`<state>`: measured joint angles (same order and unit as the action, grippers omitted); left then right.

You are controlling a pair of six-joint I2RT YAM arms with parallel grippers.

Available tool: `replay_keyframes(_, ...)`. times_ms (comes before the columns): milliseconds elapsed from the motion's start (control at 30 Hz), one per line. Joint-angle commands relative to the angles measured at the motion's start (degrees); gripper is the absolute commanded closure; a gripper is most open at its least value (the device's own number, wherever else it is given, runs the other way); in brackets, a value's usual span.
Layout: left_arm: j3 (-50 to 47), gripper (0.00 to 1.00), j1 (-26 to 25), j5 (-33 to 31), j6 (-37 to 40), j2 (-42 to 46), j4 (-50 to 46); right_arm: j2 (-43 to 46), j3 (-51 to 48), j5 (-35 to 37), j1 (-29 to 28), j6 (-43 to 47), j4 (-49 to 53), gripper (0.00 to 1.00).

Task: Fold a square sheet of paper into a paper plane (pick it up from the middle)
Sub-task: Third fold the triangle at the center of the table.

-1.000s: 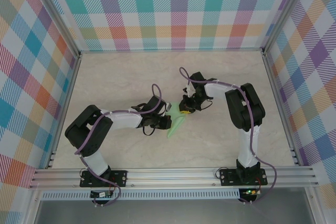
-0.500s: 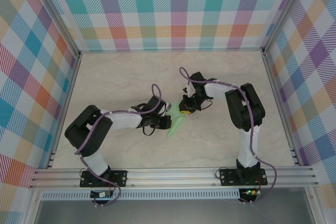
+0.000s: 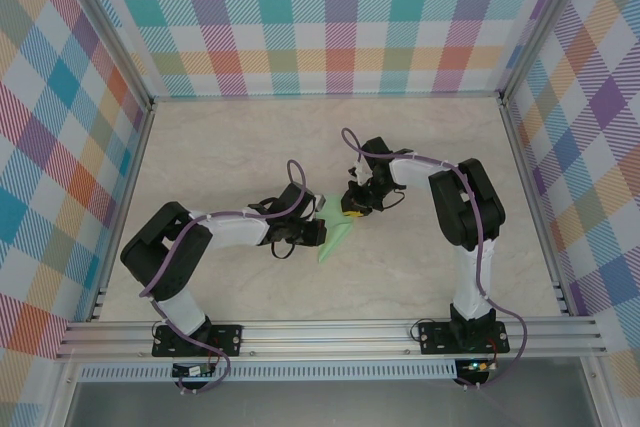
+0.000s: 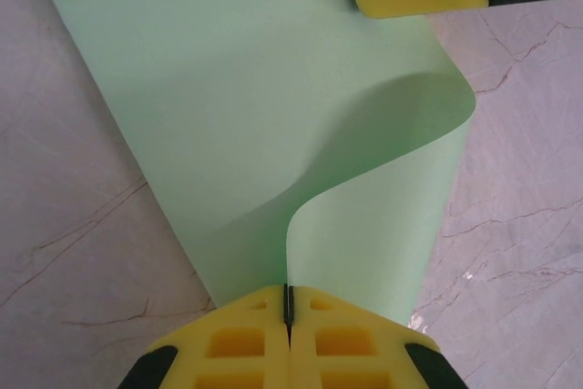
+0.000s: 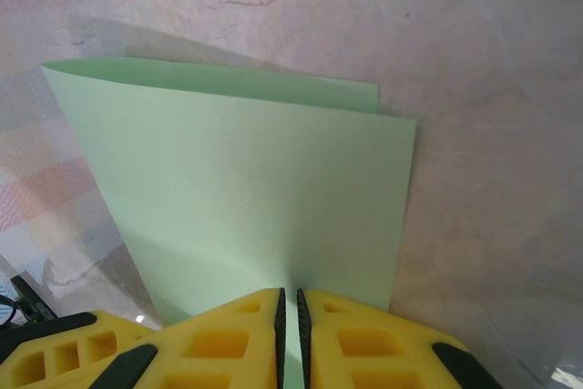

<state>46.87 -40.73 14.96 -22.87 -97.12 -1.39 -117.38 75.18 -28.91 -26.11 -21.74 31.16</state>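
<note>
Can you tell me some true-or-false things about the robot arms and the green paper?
1. The left end effector is pinching the paper plane. True.
2. The right end effector is wide open and holds nothing. False: it is only slightly open, around the paper plane's edge.
3. The paper plane is red. False: it is light green.
4. The paper bends up in a curl close to the left end effector. True.
5. The paper plane sits far off in a corner of the table. False: it is near the middle, between the two arms.

Pale green paper plane [image 4: 228, 88], yellow-and-black jaws, cream veined marble table [image 3: 230, 147], pastel rainbow plaid walls [image 3: 320, 17].
</note>
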Motion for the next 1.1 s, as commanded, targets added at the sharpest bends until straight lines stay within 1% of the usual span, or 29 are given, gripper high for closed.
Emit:
replay_keyframes(0, 0.32, 0.95, 0.48, 0.69, -0.54, -1.13, 0.21, -1.68, 0.45, 2.01, -0.43, 0.33, 2.42, 0.84)
replay_keyframes(133, -0.08, 0.95, 0.48, 0.34, -0.82, -0.49, -0.13, -1.66, 0.5, 2.09, -0.43, 0.42, 2.61, 0.84)
replay_keyframes(367, 0.07, 0.95, 0.48, 1.69, -1.27, -0.16, -0.29, -1.63, 0.32, 2.19, -0.43, 0.22, 2.44, 0.84)
replay_keyframes(700, -0.75, 0.95, 0.48, 0.15, -2.09, 0.82, -1.25, -1.6, 0.18, 2.45, -0.41, 0.12, 2.51, 0.84)
replay_keyframes(1067, -0.1, 0.95, 0.48, 0.88, -2.24, -1.44, -0.62, -1.58, 0.16, 2.2, -0.54, -0.13, 2.38, 0.84)
